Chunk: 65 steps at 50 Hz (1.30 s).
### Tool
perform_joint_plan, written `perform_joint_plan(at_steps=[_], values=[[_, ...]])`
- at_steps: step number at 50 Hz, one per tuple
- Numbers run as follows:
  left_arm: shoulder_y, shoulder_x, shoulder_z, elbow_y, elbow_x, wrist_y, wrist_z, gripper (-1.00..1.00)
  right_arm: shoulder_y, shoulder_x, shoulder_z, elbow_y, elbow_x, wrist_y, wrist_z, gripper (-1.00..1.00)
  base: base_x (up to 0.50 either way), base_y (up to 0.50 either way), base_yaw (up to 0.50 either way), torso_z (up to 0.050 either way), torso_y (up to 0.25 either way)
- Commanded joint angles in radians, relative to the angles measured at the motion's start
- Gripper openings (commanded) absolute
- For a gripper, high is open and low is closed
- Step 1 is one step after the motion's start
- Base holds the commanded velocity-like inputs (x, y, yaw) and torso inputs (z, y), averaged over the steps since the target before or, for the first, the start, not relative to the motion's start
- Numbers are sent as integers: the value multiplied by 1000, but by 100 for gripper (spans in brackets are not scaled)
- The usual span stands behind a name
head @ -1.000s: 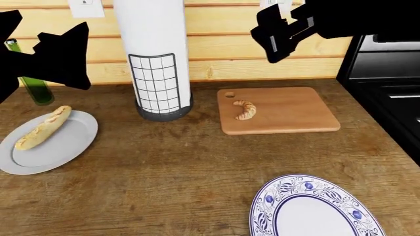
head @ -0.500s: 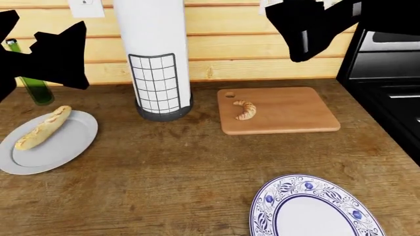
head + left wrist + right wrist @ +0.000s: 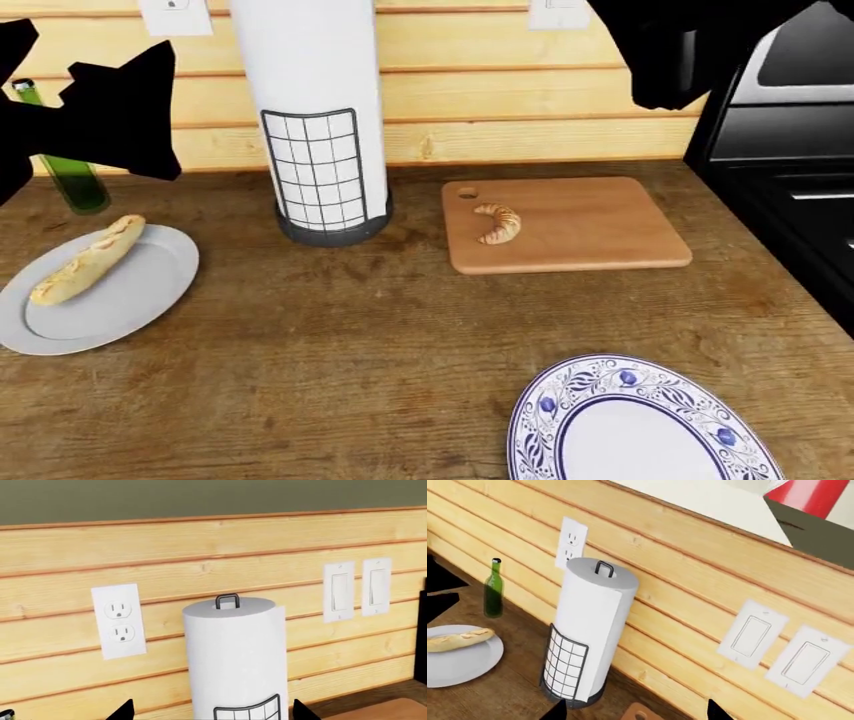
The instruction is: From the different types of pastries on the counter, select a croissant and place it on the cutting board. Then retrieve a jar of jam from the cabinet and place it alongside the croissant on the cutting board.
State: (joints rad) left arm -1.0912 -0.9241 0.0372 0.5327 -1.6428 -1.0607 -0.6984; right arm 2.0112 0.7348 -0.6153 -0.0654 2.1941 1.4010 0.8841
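The croissant lies on the cutting board, near the corner with the hole. The pale loaf lies on a grey plate at the left. My left gripper hangs high over the counter's left; its wrist view shows the jaws wide apart and empty. My right gripper is raised at the upper right, above the board; its jaws are wide apart and empty. In the right wrist view a red cylinder shows up in the cabinet; its label and lid are out of view.
A tall paper-towel roll in a wire holder stands at the back, between plate and board. A green bottle stands at the back left. A blue-patterned plate sits at the front right. A black stove borders the counter's right side.
My right arm has risen and moved right, and part of it has left the top of the head view. The left arm, croissant and loaf have not moved.
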Motion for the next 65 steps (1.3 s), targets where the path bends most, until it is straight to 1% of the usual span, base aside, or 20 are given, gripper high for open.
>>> perform_joint_plan(at_steps=[1, 15, 27, 54, 65], values=[[12, -7, -5, -1, 6, 8, 6, 100, 40, 8, -15, -35, 62, -30, 35, 100, 0, 0, 0, 0, 0], [12, -11, -4, 1, 1, 14, 3, 100, 101, -17, -1, -28, 70, -49, 25, 100, 0, 0, 0, 0, 0], [15, -15, -5, 0, 2, 20, 3, 100, 154, -64, -2, -6, 59, -45, 3, 100, 0, 0, 0, 0, 0], [16, -21, 0, 2, -5, 29, 3, 100, 259, -160, 35, 85, -96, 14, -126, 100, 0, 0, 0, 0, 0], [18, -20, 4, 2, -5, 32, 4, 100, 305, -191, 68, 121, -210, 52, -208, 100, 0, 0, 0, 0, 0]])
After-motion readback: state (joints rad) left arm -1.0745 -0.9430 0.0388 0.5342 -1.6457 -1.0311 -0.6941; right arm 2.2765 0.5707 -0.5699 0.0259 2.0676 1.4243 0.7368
